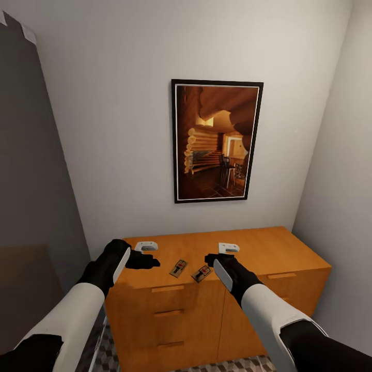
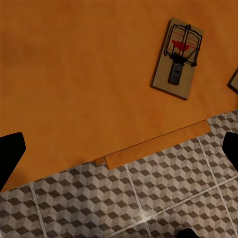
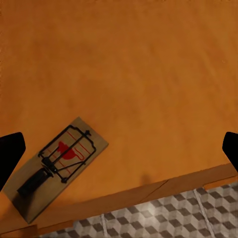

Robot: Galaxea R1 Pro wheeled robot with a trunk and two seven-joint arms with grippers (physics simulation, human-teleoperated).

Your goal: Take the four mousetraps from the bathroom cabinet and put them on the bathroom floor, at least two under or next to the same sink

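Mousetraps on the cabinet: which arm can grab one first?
Probably the right. Its tool hangs open right beside the nearer mousetrap on the cabinet. The left tool sits farther from the other mousetrap.

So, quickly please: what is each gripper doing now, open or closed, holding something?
Left gripper: open, empty, over the orange-brown wooden cabinet.
Right gripper: open, empty.

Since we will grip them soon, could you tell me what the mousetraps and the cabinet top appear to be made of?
Mousetraps: pale matte wooden boards with dark wire, probably metal, and a red patch. Cabinet top: smooth orange-brown wood or veneer with a faint satin grain.
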